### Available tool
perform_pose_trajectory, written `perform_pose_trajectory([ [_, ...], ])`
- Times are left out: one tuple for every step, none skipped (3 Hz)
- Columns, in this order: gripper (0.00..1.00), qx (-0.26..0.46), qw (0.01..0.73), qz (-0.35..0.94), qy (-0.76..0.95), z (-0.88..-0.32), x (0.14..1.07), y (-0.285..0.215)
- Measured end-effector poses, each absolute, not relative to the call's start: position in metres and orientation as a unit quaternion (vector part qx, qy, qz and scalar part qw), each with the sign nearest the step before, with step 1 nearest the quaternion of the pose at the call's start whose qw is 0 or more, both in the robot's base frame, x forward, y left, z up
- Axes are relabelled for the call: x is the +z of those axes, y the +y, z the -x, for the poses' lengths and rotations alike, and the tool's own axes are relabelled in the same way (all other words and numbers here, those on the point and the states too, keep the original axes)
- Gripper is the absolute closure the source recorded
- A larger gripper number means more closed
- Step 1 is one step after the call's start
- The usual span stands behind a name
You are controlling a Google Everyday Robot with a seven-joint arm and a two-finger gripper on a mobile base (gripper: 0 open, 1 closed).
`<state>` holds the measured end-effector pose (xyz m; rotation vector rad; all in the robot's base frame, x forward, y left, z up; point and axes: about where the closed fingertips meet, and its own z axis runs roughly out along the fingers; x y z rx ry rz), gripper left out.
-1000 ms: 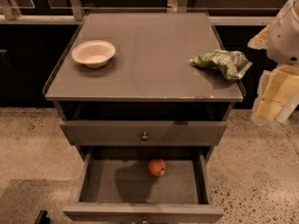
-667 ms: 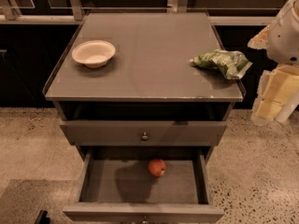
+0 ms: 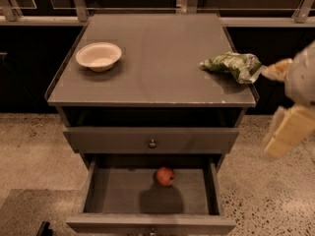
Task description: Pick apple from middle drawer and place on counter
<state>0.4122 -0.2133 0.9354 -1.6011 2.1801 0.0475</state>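
Note:
The apple, small and red-orange, lies on the floor of the open middle drawer, near its back wall and a little right of centre. The drawer is pulled out at the bottom of the cabinet. The grey-brown counter forms the cabinet top. My gripper, pale yellow and blurred, hangs at the right edge of the view. It is beside the cabinet's right side, above and well right of the apple, and holds nothing that I can see.
A white bowl sits at the counter's left side. A green-and-white snack bag lies at its right edge. A closed drawer panel with a round knob is above the open drawer. Speckled floor surrounds the cabinet.
My gripper has moved downward along the cabinet's right side. The apple, bowl, bag and drawer have not moved.

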Motion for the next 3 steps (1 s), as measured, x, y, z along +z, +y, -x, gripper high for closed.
perform_pose_trajectory([
  [0.00,0.089,0.251,0.526,0.808,-0.392,0.857,-0.220],
  [0.00,0.145,0.252,0.464,0.837,-0.398,0.756,-0.237],
  [0.00,0.154,0.253,0.453,0.841,-0.406,0.734,-0.239],
])
